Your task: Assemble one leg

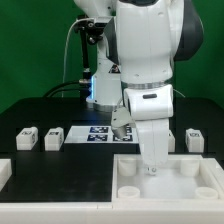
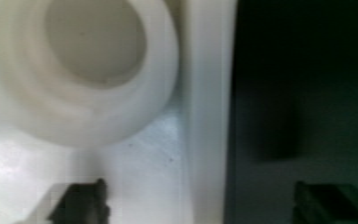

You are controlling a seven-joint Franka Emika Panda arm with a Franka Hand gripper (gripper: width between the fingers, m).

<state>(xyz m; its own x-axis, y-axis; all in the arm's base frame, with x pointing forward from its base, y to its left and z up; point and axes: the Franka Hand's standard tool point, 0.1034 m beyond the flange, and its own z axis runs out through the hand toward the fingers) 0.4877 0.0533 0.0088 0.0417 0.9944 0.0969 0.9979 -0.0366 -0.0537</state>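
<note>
Four small white legs with tags stand on the black table: two at the exterior view's left (image 1: 27, 136) (image 1: 54, 137) and two at its right (image 1: 196, 139). My gripper (image 1: 152, 168) is close to one of the right two. It is low over the back wall of the large white tray-shaped piece (image 1: 200, 185). In the wrist view the gripper (image 2: 202, 205) is open. One fingertip (image 2: 78, 200) is over the white piece (image 2: 158, 150) near a round socket (image 2: 96, 50). The other fingertip (image 2: 327, 200) is over the dark table. The piece's edge runs between the jaws. Nothing is held.
The marker board (image 1: 98, 133) lies flat behind the tray-shaped piece, partly hidden by my arm. Another white part (image 1: 5, 170) shows at the exterior view's left edge. A green wall closes the back.
</note>
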